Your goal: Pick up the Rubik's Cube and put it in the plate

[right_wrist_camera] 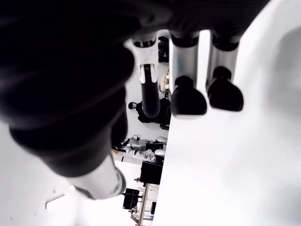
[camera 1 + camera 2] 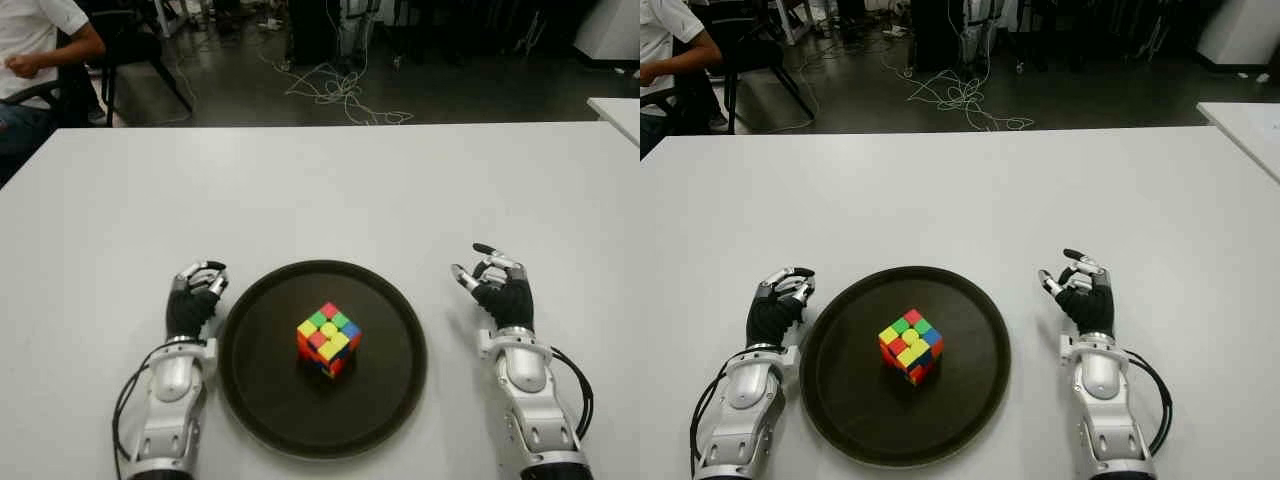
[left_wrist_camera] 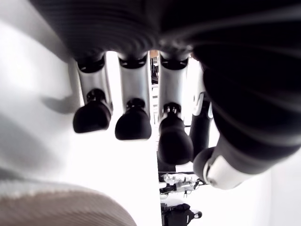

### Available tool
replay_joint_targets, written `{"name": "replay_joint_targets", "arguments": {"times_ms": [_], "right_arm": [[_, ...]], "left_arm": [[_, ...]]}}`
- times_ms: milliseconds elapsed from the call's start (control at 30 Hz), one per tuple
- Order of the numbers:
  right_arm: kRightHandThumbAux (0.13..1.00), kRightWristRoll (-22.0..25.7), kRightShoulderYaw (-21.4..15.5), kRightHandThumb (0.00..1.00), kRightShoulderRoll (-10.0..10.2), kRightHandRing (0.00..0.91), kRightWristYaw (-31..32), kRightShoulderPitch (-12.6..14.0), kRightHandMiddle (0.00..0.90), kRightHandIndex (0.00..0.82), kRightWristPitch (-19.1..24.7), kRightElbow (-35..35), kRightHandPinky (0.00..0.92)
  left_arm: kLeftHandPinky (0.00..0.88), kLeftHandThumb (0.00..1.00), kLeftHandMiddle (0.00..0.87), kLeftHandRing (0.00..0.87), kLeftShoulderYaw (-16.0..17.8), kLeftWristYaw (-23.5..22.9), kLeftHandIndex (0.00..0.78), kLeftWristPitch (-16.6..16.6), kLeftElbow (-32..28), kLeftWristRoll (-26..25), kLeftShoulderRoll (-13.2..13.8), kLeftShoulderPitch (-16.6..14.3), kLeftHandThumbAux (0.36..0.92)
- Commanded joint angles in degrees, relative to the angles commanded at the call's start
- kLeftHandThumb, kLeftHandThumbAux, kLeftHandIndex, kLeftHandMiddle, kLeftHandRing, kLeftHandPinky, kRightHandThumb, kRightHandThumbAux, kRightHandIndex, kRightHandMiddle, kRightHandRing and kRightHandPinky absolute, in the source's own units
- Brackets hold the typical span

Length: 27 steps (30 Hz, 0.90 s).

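White table [image 2: 330, 180]; Rubik's Cube [image 2: 328, 338] centred on plate [image 2: 255, 390]; both hands' fingers [image 2: 487, 263] empty, relaxed.

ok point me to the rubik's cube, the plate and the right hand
Rubik's Cube [image 2: 329, 337], left eye view, top face.
plate [image 2: 260, 390], left eye view, bare dark floor left of cube.
right hand [image 2: 503, 296], left eye view, back of hand.

Wide white matte rectangular table [image 2: 330, 180] fills the eye views, far edge toward 12 o'clock. Round dark-brown shallow plate [image 2: 392, 410] sits directly on it at the near centre, 6 o'clock side. At the plate's 9 o'clock, just beside its rim, shows the left black-and-silver robot hand [image 2: 195, 298]; at its 3 o'clock, apart from the rim, the right black-and-silver robot hand [image 2: 497, 283]. Whether either hand touches the tabletop can't be told. Second white table's corner [image 2: 620, 112] at 2 o'clock, separate.
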Motion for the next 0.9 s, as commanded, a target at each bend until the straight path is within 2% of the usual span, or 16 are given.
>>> {"name": "replay_joint_targets", "arguments": {"times_ms": [467,900], "right_arm": [[0.854,-2.19,1.09,0.368,-0.61,0.830,-0.06,3.44,0.826,0.729,-2.85,-2.01,0.816],[0.858,-2.62,1.49,0.359,-0.64,0.822,-0.10,4.44,0.818,0.725,-5.09,-2.24,0.800]], "left_arm": [[0.810,0.710,0.808,0.824,-0.66,0.36,0.444,1.60,-4.27,2.27,0.99,3.04,0.706],[0.817,0.712,0.812,0.829,-0.41,-0.18,0.444,2.35,-4.52,2.30,1.56,3.49,0.704]]}}
